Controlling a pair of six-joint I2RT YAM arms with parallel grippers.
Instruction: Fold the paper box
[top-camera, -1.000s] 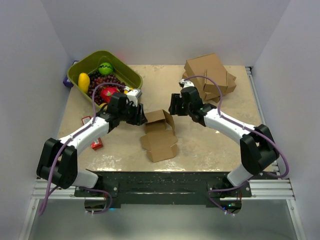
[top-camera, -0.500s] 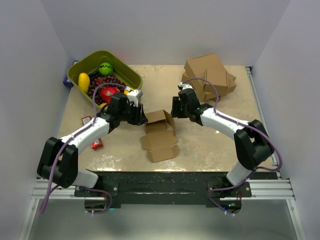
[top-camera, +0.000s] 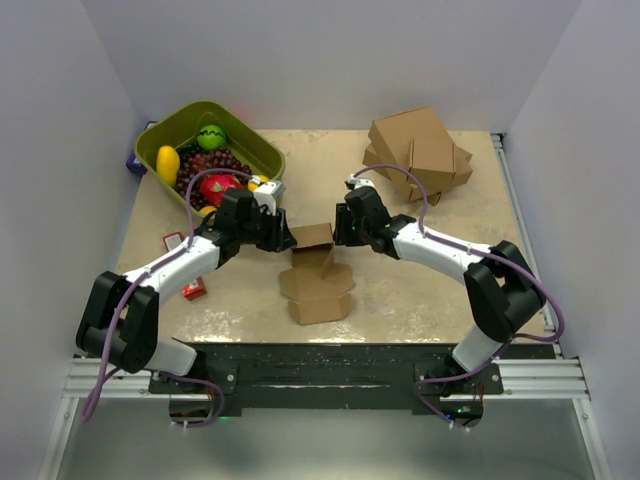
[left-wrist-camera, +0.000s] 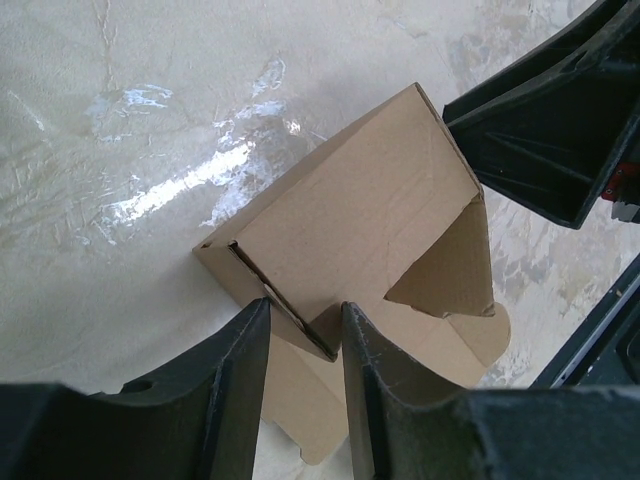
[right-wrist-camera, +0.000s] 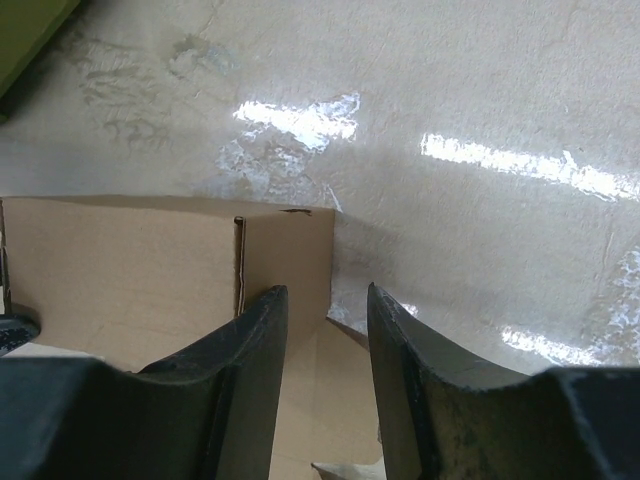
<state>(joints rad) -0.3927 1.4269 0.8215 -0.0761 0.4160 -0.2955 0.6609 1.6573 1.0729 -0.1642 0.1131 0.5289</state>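
Note:
The paper box (top-camera: 318, 290) is brown kraft card in the middle of the table, with its near flaps lying flat and its far wall standing up. My left gripper (top-camera: 285, 240) is at the wall's left end. In the left wrist view the gripper (left-wrist-camera: 303, 320) is nearly closed with the box's (left-wrist-camera: 350, 210) wall corner between its fingers. My right gripper (top-camera: 340, 232) is at the wall's right end. In the right wrist view the gripper (right-wrist-camera: 327, 300) has a narrow gap, and the right edge of the box's (right-wrist-camera: 130, 260) wall sits in that gap.
A green bin (top-camera: 165, 135) of fruit stands at the back left. A cluster of larger brown cartons (top-camera: 420, 150) sits at the back right. A small red item (top-camera: 193, 289) lies by the left arm. White walls close in on both sides.
My right gripper has moved left onto the right end of the box's wall. The raised far flap now stands straighter and more square. The left gripper has barely moved.

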